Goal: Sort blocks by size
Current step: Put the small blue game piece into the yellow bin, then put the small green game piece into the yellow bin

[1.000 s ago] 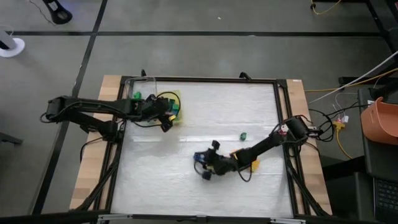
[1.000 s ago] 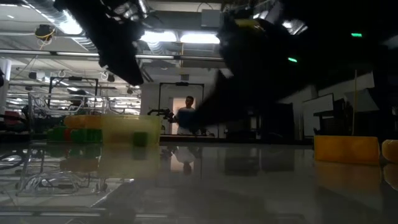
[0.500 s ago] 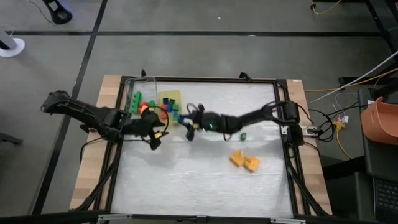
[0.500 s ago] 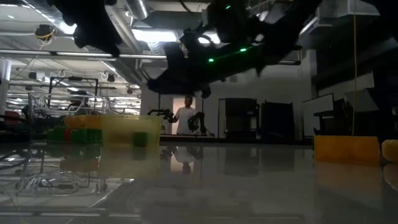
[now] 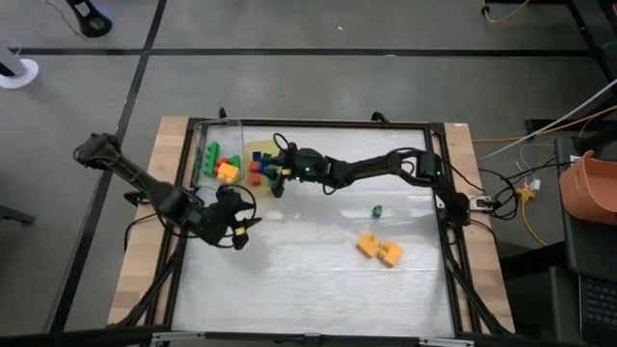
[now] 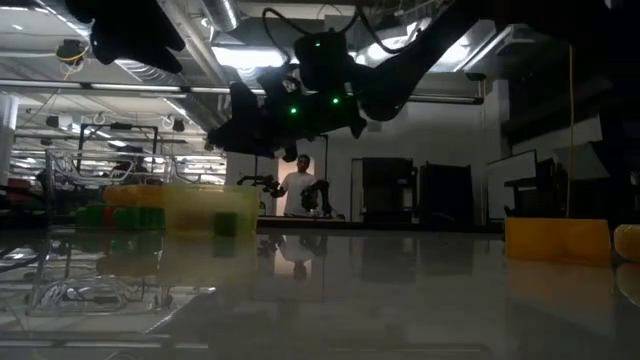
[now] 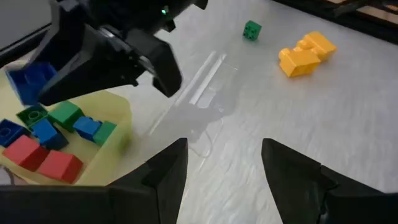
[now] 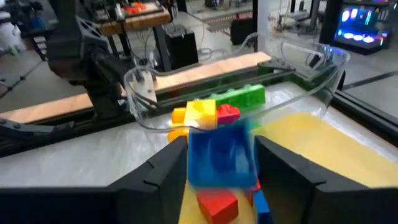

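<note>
My right wrist view shows a blue block (image 8: pixel 221 155) between the right gripper (image 8: pixel 221 163) fingers above the yellow tray (image 8: pixel 323 149); overhead hides it. Left gripper (image 5: pixel 234 229) hangs spread, well off the tray; loose orange blocks (image 5: pixel 379 250) lie far from it.

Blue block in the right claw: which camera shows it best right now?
The right wrist view: the blue block fills the middle, between the right claw's fingers, above the yellow tray. The left wrist view catches it at its edge. The high view shows only a blue speck; the low view shows a dark silhouette.
</note>
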Robot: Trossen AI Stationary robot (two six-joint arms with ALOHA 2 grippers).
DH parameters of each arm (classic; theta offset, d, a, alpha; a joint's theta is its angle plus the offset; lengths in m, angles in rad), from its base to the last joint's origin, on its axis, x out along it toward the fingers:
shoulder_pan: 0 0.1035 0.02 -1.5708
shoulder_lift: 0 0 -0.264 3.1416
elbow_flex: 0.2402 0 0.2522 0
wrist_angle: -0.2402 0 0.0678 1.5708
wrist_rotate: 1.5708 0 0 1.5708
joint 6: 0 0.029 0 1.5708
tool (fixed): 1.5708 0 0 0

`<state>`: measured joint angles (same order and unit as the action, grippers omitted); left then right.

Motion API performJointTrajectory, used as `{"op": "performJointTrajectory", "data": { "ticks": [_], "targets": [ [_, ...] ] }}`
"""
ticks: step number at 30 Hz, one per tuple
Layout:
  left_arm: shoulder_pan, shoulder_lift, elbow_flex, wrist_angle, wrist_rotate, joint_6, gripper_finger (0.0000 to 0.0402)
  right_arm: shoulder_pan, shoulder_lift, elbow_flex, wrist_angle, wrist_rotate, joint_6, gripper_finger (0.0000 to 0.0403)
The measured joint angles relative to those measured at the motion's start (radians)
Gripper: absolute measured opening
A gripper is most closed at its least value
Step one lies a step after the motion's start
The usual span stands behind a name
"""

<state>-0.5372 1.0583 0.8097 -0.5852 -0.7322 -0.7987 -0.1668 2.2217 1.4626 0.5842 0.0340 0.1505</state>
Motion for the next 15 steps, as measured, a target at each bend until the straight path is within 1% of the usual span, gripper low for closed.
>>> {"op": "performJointTrajectory", "data": {
  "ticks": [4,9,12,15],
  "targets": [
    [-0.029,0.045,0.0,0.0,-0.016,-0.015,0.0191,0.0,0.004,0.037,-0.067,0.001,0.0,0.021],
    [-0.042,0.102,0.0,0.0,-0.016,-0.063,0.0191,0.002,0.001,0.05,-0.089,0.001,0.0,0.0246],
    [-0.055,0.134,0.0,0.0,-0.017,-0.104,0.0191,0.002,-0.026,0.05,-0.146,0.001,-0.003,0.0255],
    [-0.077,0.164,0.0,0.0,-0.016,-0.123,0.0191,0.002,-0.072,0.05,-0.259,0.002,-0.053,0.0256]
  ]
}}
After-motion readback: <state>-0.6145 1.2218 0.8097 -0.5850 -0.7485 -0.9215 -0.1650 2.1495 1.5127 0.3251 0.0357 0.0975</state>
